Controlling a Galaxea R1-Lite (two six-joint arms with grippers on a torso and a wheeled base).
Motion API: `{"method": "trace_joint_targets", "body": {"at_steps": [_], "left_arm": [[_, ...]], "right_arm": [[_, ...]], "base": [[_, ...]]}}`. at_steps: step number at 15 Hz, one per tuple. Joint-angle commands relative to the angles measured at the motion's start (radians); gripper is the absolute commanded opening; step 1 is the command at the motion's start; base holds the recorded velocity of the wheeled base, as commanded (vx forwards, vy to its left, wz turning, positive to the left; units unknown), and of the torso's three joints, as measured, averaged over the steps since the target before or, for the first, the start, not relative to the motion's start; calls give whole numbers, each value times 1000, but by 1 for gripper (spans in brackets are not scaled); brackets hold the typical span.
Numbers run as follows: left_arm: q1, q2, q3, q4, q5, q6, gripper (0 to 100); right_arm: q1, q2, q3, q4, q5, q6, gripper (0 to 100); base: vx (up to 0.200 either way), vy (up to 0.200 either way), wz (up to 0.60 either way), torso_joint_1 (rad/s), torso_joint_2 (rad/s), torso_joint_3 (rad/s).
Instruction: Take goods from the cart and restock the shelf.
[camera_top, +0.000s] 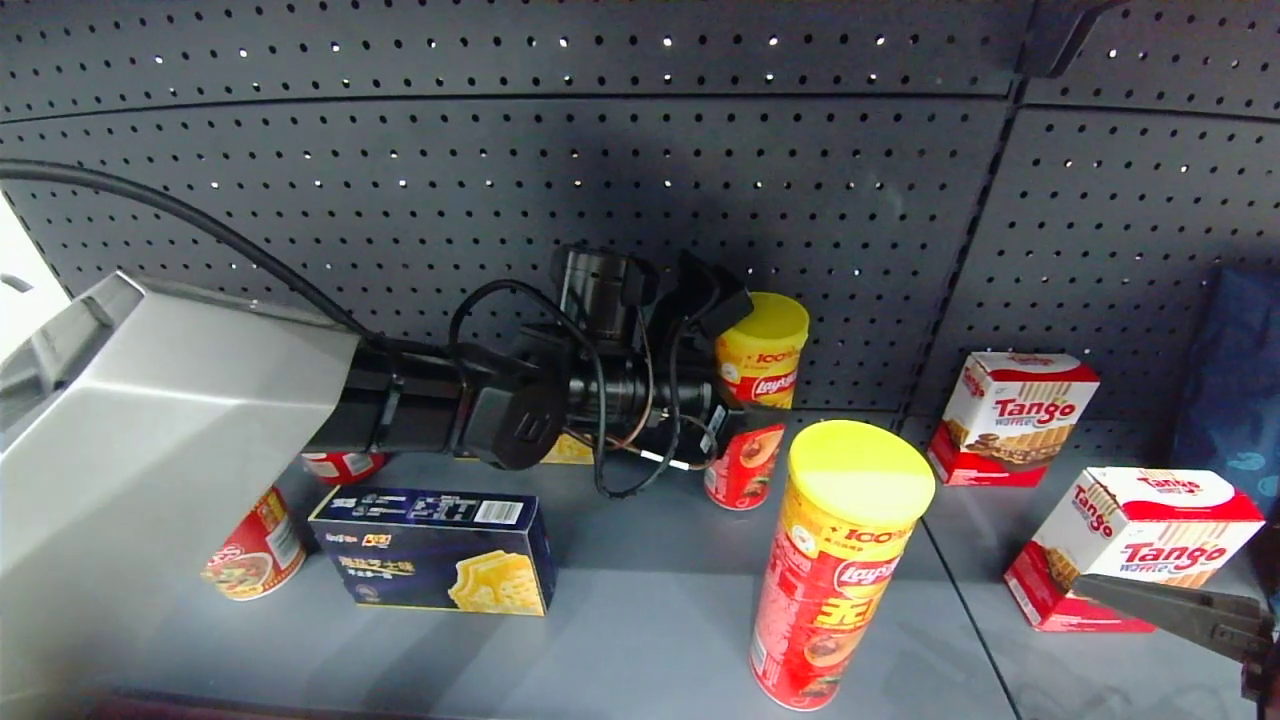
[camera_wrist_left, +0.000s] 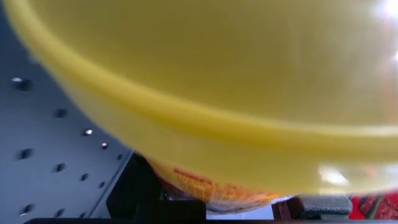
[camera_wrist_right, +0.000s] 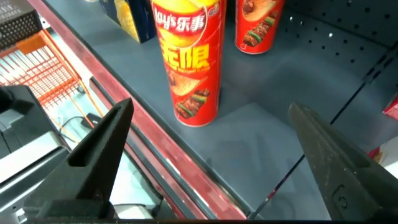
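The left gripper (camera_top: 735, 365) reached deep into the shelf (camera_top: 640, 620), its fingers clamped on the rear chip can (camera_top: 762, 372), which stood upright with its yellow lid just in front of the pegboard (camera_top: 500, 180). The front chip can (camera_top: 835, 560) stood upright near the shelf's edge. The right gripper (camera_wrist_right: 209, 112) hung before that edge with its fingers wide apart, holding nothing. A blue cracker box (camera_top: 440, 550) lay to the left and two wafer boxes (camera_top: 1010, 410) to the right.

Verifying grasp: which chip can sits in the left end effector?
The rear can by the pegboard, inside the left end effector. The front can stands free.
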Motion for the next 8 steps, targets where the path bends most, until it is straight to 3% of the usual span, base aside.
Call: {"method": "trace_joint_targets", "body": {"at_steps": [1, 4, 5, 8], "left_arm": [[-1, 18, -4, -2, 1, 0, 0], [-1, 23, -4, -2, 1, 0, 0], [-2, 25, -5, -2, 1, 0, 100], [-2, 21, -1, -2, -1, 0, 100]], "right_arm": [[0, -5, 10, 0, 0, 0, 100], [0, -5, 16, 0, 0, 0, 100], [0, -5, 16, 0, 0, 0, 100], [0, -5, 19, 0, 0, 0, 100]], "base": [[0, 0, 0, 0, 0, 0], [0, 0, 0, 0, 0, 0], [0, 0, 0, 0, 0, 0], [0, 0, 0, 0, 0, 0]]}}
